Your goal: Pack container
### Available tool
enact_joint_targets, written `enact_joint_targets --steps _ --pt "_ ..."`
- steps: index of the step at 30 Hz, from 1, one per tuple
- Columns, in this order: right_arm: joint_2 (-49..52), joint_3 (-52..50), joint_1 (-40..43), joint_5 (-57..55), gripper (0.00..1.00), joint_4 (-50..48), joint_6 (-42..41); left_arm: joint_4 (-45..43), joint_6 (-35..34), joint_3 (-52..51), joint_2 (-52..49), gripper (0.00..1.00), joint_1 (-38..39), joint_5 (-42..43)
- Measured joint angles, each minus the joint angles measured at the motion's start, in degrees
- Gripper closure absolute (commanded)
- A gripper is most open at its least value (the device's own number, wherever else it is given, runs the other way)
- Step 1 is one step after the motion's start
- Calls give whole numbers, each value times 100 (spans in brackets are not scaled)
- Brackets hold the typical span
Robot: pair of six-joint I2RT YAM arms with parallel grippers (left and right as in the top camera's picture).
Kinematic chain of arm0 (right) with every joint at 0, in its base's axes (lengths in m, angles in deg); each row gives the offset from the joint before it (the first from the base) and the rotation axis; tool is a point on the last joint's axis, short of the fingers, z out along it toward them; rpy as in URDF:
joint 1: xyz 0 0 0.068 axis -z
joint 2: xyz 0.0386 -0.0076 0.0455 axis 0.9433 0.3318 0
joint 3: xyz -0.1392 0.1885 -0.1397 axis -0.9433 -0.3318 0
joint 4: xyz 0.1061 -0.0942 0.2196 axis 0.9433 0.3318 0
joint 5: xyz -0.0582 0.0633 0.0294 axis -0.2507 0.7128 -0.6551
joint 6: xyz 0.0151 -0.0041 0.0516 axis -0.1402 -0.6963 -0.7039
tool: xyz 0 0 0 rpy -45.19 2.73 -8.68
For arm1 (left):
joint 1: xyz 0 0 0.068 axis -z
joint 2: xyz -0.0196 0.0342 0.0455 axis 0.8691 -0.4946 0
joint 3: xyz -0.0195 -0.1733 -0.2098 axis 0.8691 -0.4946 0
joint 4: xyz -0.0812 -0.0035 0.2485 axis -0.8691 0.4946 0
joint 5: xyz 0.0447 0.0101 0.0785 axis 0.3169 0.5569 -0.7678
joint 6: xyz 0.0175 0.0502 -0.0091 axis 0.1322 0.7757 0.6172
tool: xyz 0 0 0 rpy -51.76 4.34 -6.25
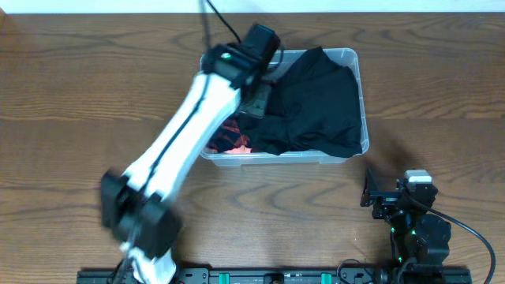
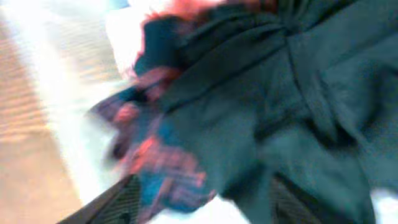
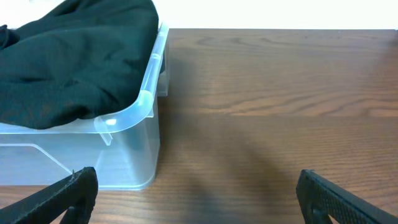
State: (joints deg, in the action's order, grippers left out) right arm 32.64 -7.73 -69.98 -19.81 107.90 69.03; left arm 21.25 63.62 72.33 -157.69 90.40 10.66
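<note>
Right wrist view: right tool point(image 3: 196, 186) wide apart, empty, near container point(image 3: 134, 115); overhead view: left tool point(image 1: 256, 99) over black cloth point(image 1: 316, 102), partly open.

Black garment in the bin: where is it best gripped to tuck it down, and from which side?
Probably its heaped fold near the right rim, pinched from straight above. The black garment mounds higher than the container rim there, and the clear walls block any sideways approach.
</note>
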Motion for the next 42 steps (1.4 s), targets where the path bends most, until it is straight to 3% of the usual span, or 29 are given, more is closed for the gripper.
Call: enact_joint_targets --steps 1,10,14,25,33,42 --pt "0 0 0 0 1 -2 0 140 -11 26 269 2 0 -55" --pt "-2 0 0 0 1 2 0 1729 -61 299 2743 2 0 -651" --pt "-2 0 0 0 1 2 0 2190 -61 297 3099 2 0 -573" --pt "-2 0 0 0 1 4 0 2450 -35 286 3674 2 0 -533" --pt "0 0 0 0 1 0 2 1176 680 -81 4107 2 -267 -476" --pt "-2 0 0 0 1 0 2 -372 968 -1829 5418 2 -2081 184"
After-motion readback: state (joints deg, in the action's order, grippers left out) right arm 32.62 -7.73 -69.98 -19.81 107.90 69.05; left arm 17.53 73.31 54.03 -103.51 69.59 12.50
